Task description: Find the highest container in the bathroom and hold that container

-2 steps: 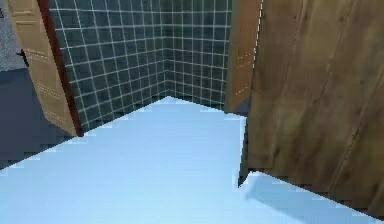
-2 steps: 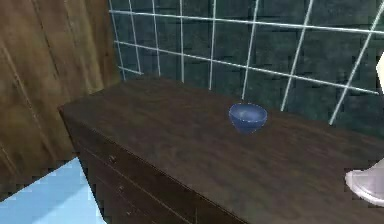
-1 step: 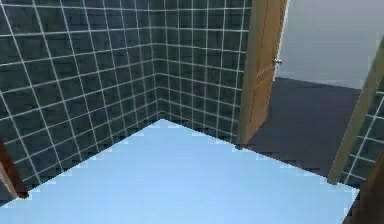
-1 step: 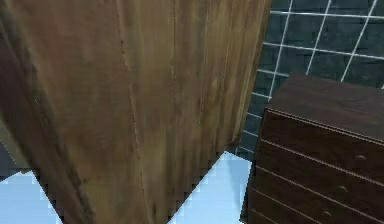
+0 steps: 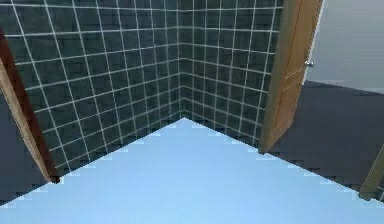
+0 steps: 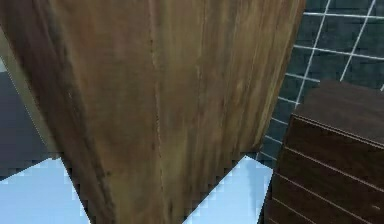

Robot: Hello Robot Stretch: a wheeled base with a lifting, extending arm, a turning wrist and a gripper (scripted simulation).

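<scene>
Two dark tiled walls (image 5: 100, 70) meet in a corner ahead.
Pale blue floor (image 5: 190, 175) below, open wooden door (image 5: 285, 70) on the forward view's right. Arm side: big wooden panel (image 6: 160, 100) up close, dark drawer unit (image 6: 335, 150) beside it. I can't tell the gripper's state or where the container is.
</scene>
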